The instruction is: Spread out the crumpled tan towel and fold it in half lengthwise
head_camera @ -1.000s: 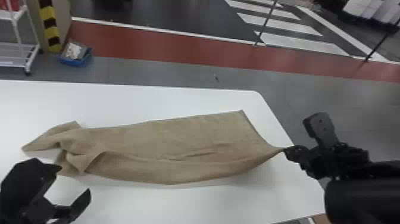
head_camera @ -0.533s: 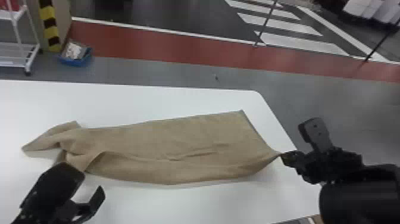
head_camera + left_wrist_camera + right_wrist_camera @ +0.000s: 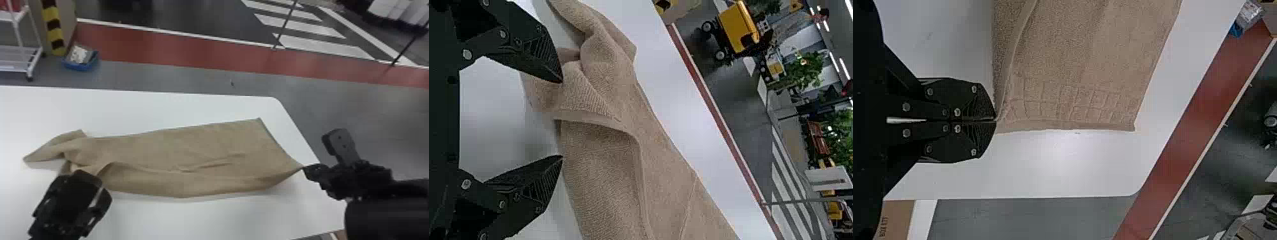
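Where the left wrist view looks down on the table [image 3: 669, 80], the left gripper [image 3: 562, 119] has its fingers spread, the bunched end of the towel [image 3: 601, 180] just beyond the tips. The cloth looks light, limp and thick-piled, so it should drape rather than hold a shape; the raised hem [image 3: 599, 120] seems the best place to pinch, and a shallow bite could catch only one layer. In the right wrist view, the right gripper [image 3: 995, 120] is closed on a corner, beside a flat end that should take a fold well. In the head view, the towel lies across the table, smooth toward the right and rumpled at the left. Beyond, on the floor [image 3: 153, 75], a blue bin [image 3: 79, 66] holds something pale [image 3: 77, 54], perhaps packets.
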Controlling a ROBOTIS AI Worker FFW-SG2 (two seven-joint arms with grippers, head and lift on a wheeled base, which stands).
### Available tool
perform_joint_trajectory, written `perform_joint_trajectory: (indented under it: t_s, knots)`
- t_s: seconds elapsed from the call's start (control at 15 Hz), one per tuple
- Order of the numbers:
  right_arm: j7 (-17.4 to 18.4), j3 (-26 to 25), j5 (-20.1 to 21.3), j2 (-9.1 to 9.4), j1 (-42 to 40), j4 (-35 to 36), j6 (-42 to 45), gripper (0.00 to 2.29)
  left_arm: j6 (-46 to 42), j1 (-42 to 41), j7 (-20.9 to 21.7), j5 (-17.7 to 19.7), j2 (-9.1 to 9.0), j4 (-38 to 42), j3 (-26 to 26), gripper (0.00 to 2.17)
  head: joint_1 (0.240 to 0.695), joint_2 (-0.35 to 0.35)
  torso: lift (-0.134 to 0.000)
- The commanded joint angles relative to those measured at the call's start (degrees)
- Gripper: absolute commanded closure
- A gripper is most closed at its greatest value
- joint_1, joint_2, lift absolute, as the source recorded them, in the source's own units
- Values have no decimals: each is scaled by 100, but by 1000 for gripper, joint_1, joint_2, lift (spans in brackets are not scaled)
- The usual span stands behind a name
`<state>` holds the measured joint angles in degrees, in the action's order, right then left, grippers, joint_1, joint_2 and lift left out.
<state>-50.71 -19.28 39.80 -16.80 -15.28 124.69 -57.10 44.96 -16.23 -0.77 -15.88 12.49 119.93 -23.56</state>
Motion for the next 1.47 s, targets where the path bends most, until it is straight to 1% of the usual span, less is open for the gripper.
perform_joint_trajectory:
  t_s: [0.0, 0.07, 0.13, 0.2, 0.27, 0.33, 0.53, 0.6, 0.67, 0.73, 0.8, 0.87, 0.93, 1.0, 1.07, 1.13, 1.27, 1.33, 1.4]
  knots:
    - [0, -5, -7, 11, -1, -6, 0, 1166, 0, 24, -11, 32, -9, -48, -17, 417, 695, -350, -123]
    - [0, 3, -7, 19, 8, -6, 0, 1166, 18, 41, -46, 32, -18, -66, 0, 421, 695, -350, -123]
    - [0, 21, -7, 28, 17, -6, 0, 1166, 53, 50, -82, 32, -18, -101, 18, 569, 695, -350, -123]
    - [0, 39, -7, 28, 25, -6, 0, 1166, 88, 59, -170, 50, -18, -128, 53, 643, 695, -350, -123]
    - [0, 39, 2, 37, 34, -6, 0, 1166, 88, 59, -178, 76, -18, -128, 71, 643, 695, -350, -123]
    - [0, 56, 2, 37, 43, -15, 0, 1166, 88, 59, -187, 76, -18, -128, 79, 728, 695, -350, -123]
    - [0, 65, 11, 54, 52, -15, 0, 1166, 106, 68, -231, 85, -36, -128, 88, 734, 695, -350, -123]
    - [0, 65, 11, 54, 52, -15, 0, 1166, 141, 68, -240, 85, -36, -128, 97, 1035, 695, -350, -123]
    - [0, 65, 11, 63, 52, -15, 0, 1166, 176, 68, -354, 94, -36, -128, 115, 1578, 695, -350, -123]
    - [0, 56, 11, 63, 34, -6, 0, 1166, 229, 50, -424, 94, -27, -84, 185, 1868, 695, -350, -123]
    - [0, 47, 11, 54, 25, 2, 0, 1166, 334, 41, -433, 85, 26, 22, 317, 1878, 695, -350, -123]
    - [0, 30, -7, 28, 17, 29, 0, 1166, 475, -11, -354, 76, 70, 303, 554, 1878, 695, -350, -123]
    - [0, 21, -25, -7, -1, 55, 0, 1166, 563, -73, -231, 76, 149, 584, 809, 1878, 695, -350, -123]
    - [0, 30, -33, -33, -19, 90, 0, 1166, 633, -117, 33, 58, 263, 910, 1073, 1878, 695, -350, -123]
    - [-26, 30, -60, -33, -62, 161, -17, 1166, 633, -170, 314, -47, 369, 1173, 1248, 1878, 695, -348, -123]
    - [-44, 39, -69, -86, -124, 240, -17, 1166, 633, -266, 604, -161, 518, 1367, 1424, 1878, 695, -333, -123]
    - [-97, 91, -86, -86, -256, 477, -35, 1166, 598, -389, 1474, -469, 826, 1639, 1644, 1878, 695, -305, -123]
    - [-114, 100, -95, -86, -291, 591, -52, 1166, 492, -407, 2010, -794, 931, 1639, 1697, 1878, 695, -296, -123]
    - [-105, 100, -95, -86, -282, 635, -52, 1166, 317, -389, 2450, -1128, 1019, 1630, 1697, 1878, 695, -282, -123]
